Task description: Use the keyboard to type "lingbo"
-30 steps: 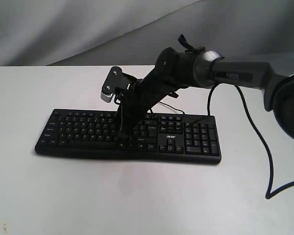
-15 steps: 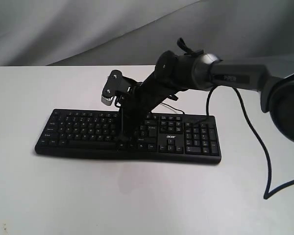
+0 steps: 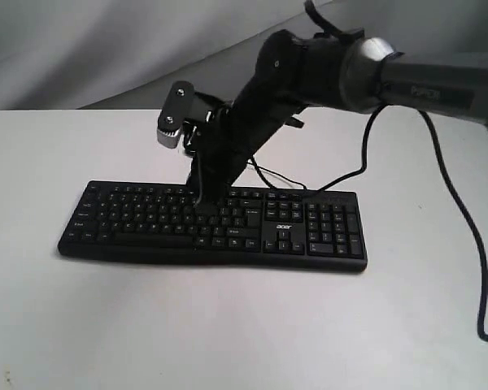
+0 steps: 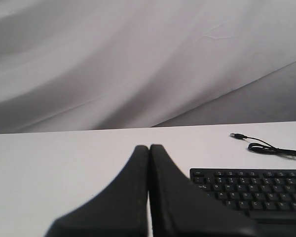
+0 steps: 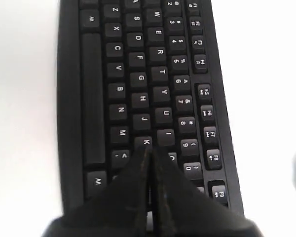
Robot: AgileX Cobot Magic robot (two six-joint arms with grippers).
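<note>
Keyboard point(image 3: 220, 231) lies flat on the white desk point(image 3: 228, 333), long side across the exterior view. Number pad point(image 3: 335, 229) sits at its right end, small white logo point(image 3: 283, 218) just left of the pad. Thin USB cable point(image 3: 286, 180) runs off the back edge. In the left wrist view its plug point(image 4: 235, 135) lies loose on the desk beyond the keyboard. Right arm point(image 3: 325, 69) comes in from upper right, reaches across the middle and points steeply down at the letter block. Right pincer point(image 3: 202, 205): fingers pressed together, no gap, nothing held, tip roughly mid-block. Right wrist view puts that tip at the K key point(image 5: 145, 142), hiding the keys just past it. I key point(image 5: 166, 133) and J key point(image 5: 144, 118) are clear beside it. Cannot tell whether the tip is pressing K or sitting just above it. Left pincer point(image 4: 149, 146): fingers also pressed flat together, holding nothing. It is over bare desk off the keyboard's left end, not touching it, pointing toward the grey cloth backdrop point(image 4: 138, 59).
</note>
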